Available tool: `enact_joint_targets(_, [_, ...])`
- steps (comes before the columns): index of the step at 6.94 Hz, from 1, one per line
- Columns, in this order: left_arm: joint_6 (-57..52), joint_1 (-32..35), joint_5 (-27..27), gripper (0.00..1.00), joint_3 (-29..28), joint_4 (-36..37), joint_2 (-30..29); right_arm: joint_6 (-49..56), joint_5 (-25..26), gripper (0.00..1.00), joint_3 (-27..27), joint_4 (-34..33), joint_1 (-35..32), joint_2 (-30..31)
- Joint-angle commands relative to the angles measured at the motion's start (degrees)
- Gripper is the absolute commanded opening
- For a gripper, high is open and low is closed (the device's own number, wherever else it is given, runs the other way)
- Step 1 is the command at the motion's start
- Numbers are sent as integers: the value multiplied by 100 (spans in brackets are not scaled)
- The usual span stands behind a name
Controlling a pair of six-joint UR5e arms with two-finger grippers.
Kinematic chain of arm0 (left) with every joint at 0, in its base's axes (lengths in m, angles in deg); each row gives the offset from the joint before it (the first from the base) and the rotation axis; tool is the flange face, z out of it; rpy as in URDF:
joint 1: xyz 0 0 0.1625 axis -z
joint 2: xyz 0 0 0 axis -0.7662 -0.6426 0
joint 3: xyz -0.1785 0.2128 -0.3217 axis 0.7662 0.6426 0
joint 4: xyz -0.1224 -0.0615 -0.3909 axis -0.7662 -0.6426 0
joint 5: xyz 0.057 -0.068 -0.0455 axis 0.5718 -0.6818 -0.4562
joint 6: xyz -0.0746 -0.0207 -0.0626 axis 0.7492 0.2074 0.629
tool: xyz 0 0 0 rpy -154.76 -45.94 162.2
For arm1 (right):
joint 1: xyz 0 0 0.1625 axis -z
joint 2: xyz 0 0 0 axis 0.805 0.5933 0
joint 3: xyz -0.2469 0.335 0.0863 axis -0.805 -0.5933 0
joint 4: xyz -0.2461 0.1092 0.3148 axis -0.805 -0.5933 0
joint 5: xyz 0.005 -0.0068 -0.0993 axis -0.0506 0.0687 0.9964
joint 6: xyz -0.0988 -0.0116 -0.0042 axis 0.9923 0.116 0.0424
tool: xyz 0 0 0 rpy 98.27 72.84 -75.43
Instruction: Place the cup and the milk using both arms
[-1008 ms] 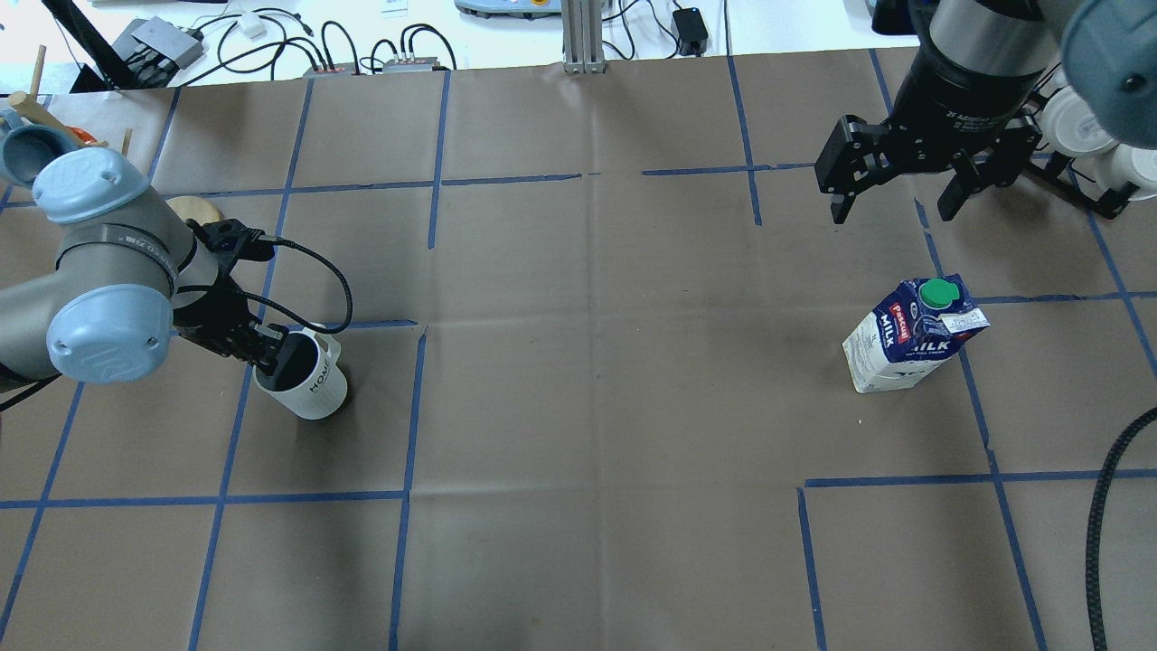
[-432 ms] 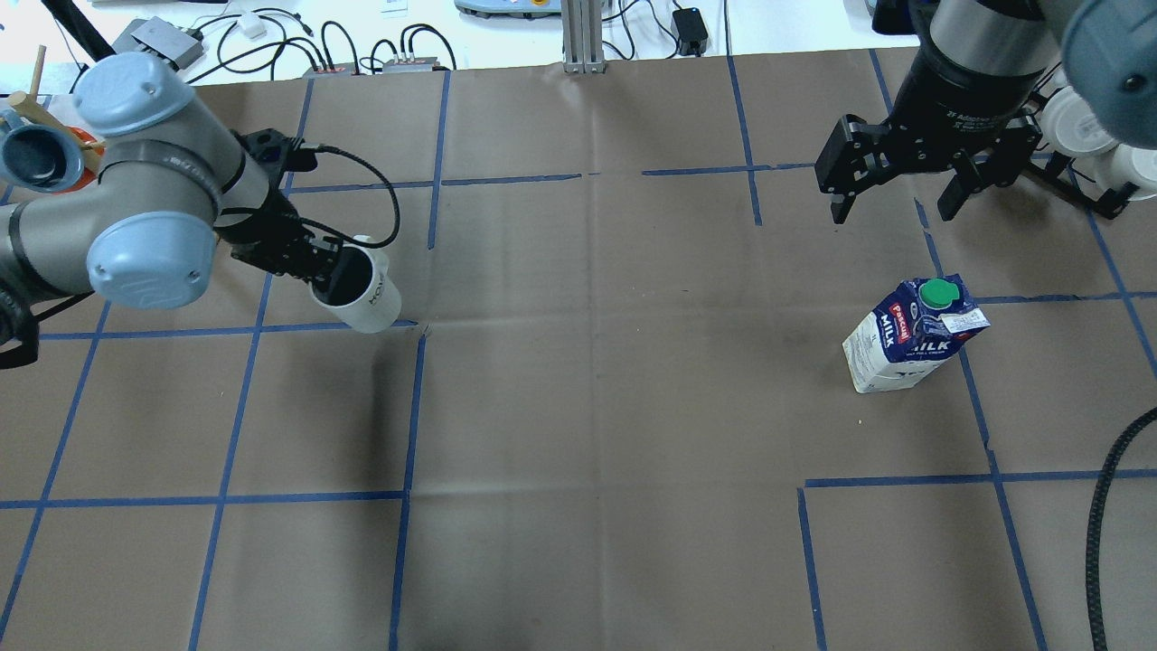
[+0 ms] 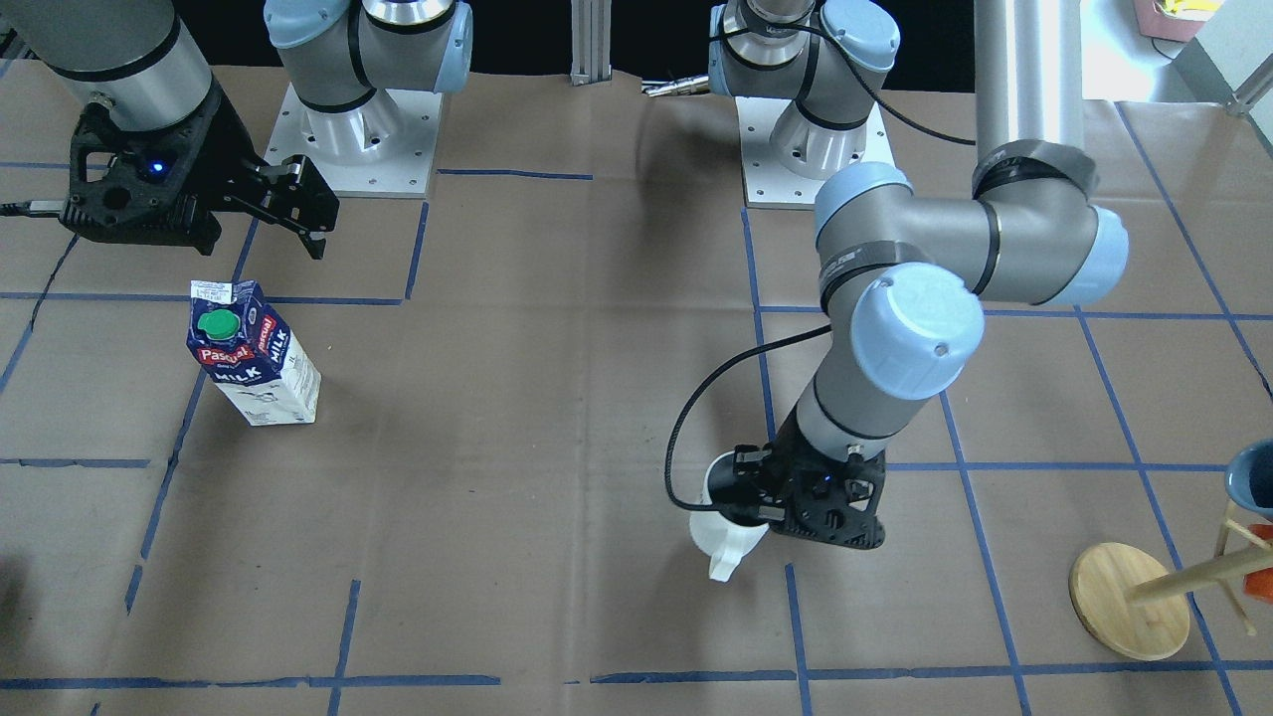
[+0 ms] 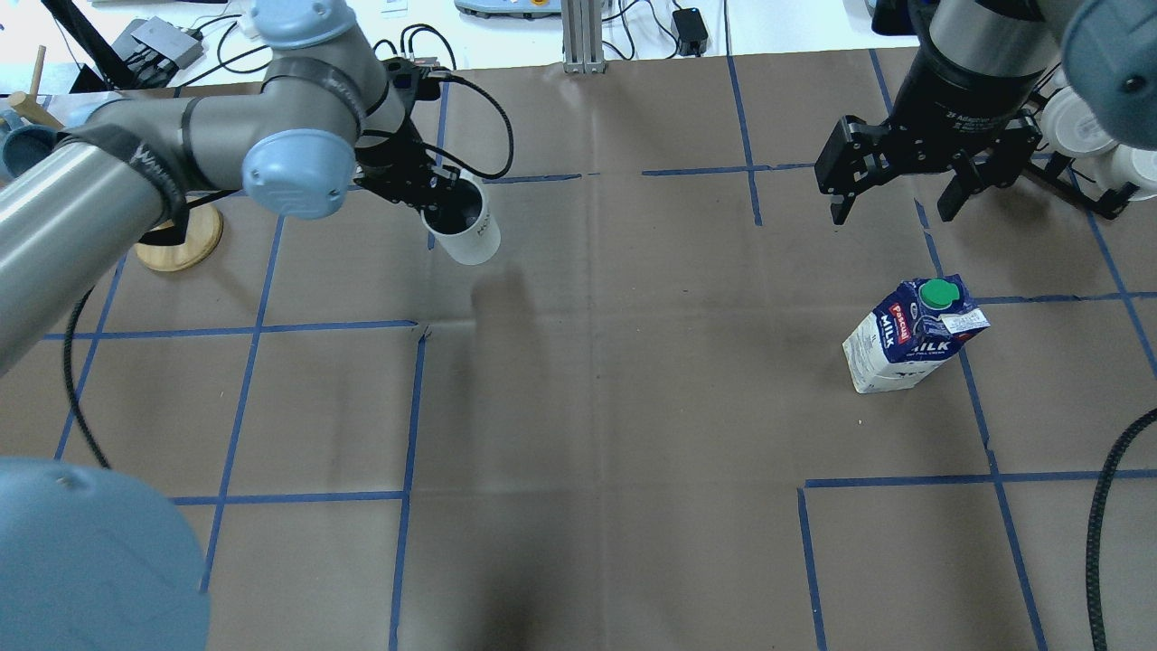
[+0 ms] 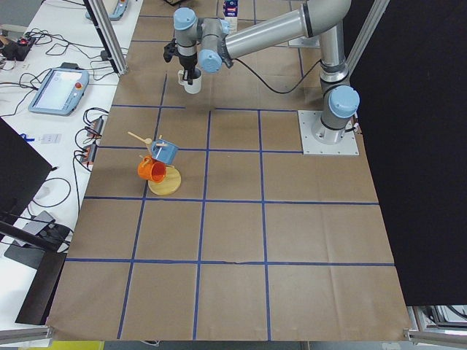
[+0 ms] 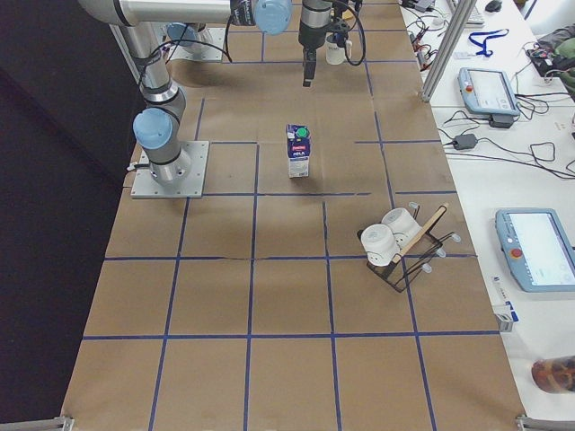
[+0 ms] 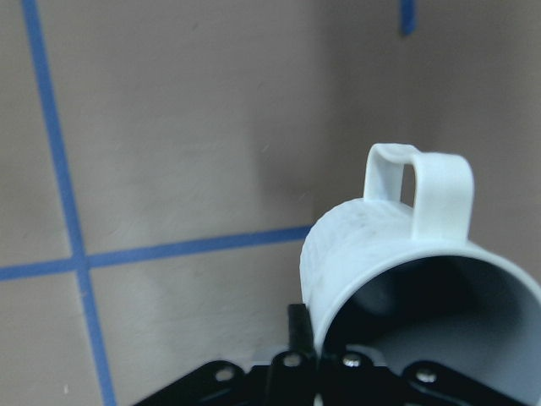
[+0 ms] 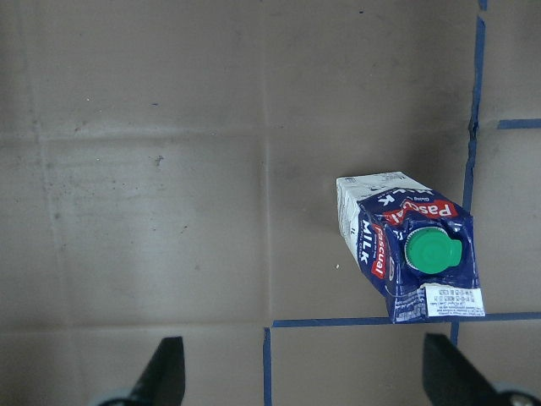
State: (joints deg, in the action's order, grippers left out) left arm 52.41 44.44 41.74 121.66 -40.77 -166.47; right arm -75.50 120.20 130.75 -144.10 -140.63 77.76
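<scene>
— Starting from the front view: seeing the left gripper pinched on the rim of the cup, with the handle toward the camera, over the robot's left half of the table. Finding the milk upright on the robot's right half, and the right gripper spread wide, near it but not touching.

— Trusting that rim pinch?

— Judging it fair. Stiff ceramic, probably light if empty, yet glazed, slick and brittle. Better setting it down gently than letting go from height.

— Moving to the overhead?

— Confirming the same: one finger inside the wall, one outside. Reading the cup as lifted, given a shadow lying apart from it. Seeing nothing gripping the milk.

— Side views?

— Too small for judging either grip. Only placing both: milk standing on the table, cup under the left wrist.

— Left wrist?

— Showing the squared handle on the side away from the fingers, so no snagging there.

— Right wrist?

— Looking down on the green cap, with fingertips parted at the bottom edge. Guessing thin card walls, possibly heavy if full, and easy to crush. Taking hold across the flat sides, mid-body, below the sloped top, with a modest squeeze.
</scene>
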Motion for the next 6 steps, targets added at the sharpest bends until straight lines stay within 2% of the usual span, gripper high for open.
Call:
enact_joint_targets(1, [542,520,2,0,-1114,-94,-890,0,6,100,3,-4,-7,9])
enact_joint_targets(6, [639,583,-33,0,-1215,3,-1272,9,6,100,3,-4,1,0])
